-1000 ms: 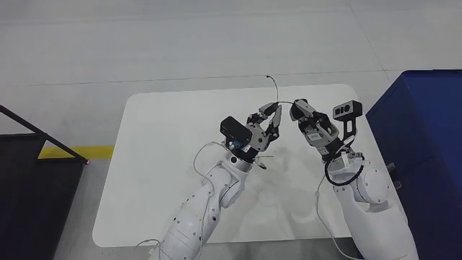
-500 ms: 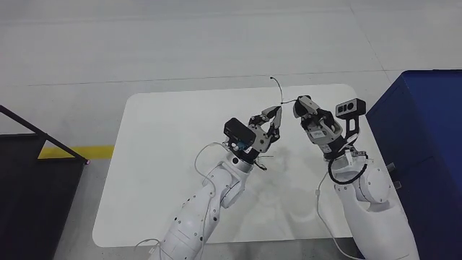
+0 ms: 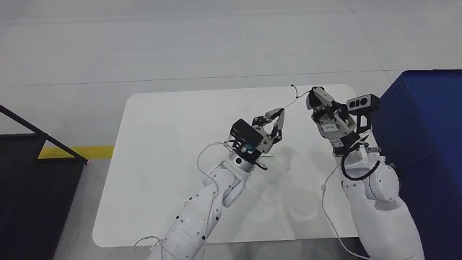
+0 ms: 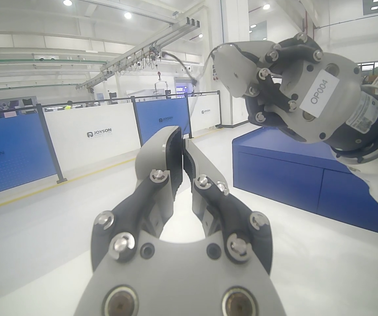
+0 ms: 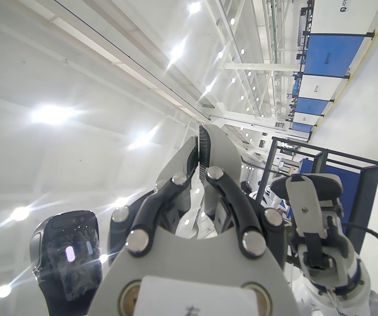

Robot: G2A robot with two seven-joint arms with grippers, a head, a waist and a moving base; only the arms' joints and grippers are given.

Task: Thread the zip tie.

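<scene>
The zip tie is a thin black strip sticking out of my right gripper, which is shut on it above the table's far right part. From the left wrist view the zip tie curves away from the right gripper into the air. My left gripper is held above the table a short way from the right one, at the tie. Its fingers are shut on the tie's thin end. In the right wrist view the right gripper is pressed shut, with the left gripper beside it.
The white table lies under both arms. A blue cabinet stands close against the table's right side, next to the right arm. Black railing is off the table's left side.
My right gripper has carried the zip tie to the right and farther back. The left gripper shifted slightly right, and the gap between the two has widened.
</scene>
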